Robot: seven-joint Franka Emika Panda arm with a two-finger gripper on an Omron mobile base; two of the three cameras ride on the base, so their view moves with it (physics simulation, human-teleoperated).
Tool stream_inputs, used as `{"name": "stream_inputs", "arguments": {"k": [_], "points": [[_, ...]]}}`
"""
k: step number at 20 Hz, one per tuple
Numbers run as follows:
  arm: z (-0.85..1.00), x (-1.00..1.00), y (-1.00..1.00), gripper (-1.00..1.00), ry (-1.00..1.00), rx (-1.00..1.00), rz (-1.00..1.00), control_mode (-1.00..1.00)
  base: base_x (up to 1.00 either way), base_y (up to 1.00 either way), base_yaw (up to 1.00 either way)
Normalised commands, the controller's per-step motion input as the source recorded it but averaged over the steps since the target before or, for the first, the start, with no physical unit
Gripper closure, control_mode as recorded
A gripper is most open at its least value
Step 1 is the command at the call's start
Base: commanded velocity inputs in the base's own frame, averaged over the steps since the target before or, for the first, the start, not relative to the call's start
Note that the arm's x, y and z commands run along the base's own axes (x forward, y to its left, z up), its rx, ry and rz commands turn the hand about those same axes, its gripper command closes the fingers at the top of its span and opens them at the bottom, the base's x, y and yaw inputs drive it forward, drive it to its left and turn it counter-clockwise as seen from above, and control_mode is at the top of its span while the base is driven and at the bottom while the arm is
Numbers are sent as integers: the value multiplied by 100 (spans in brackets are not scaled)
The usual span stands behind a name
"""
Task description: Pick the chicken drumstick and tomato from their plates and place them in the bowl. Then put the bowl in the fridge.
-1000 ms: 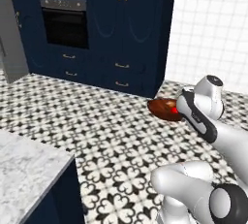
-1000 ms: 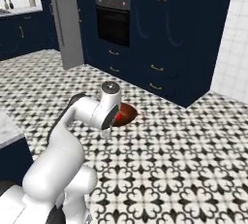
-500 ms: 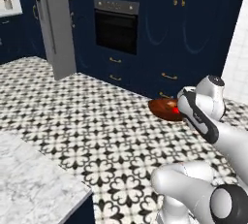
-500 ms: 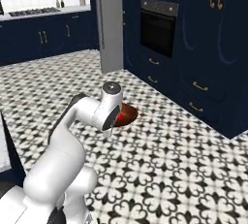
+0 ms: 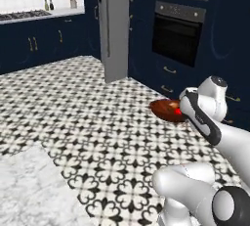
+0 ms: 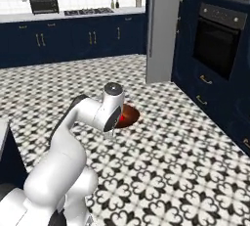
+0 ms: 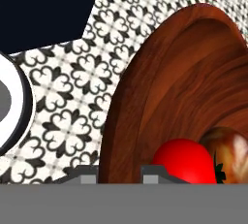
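Base has swung: fridge point(image 5: 116, 27) now ahead. End effector point(image 7: 119, 173) pinches bowl point(image 7: 160, 97) rim; tomato point(image 7: 185, 161), chicken drumstick point(image 7: 231, 151) inside, beside fingers. You still need bowl shelved.

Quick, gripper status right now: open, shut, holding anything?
Gripper: shut on the rim of the bowl, carried above the floor with the tomato and chicken drumstick inside.

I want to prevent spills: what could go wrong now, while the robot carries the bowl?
The gripper is shut on the bowl at one rim only, so the bowl may tilt or slip. The tomato and the chicken drumstick lie loose inside and could roll out if the base turns sharply toward the fridge.
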Motion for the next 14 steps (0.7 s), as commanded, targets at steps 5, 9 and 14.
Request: {"name": "stream_inputs", "arguments": {"k": [5,9,14], "points": [[0,0,0,100,0,0,0,100,100,-7,44],[0,0,0,100,0,0,0,100,100,-12,31],[0,0,0,100,0,0,0,100,100,-7,15]]}}
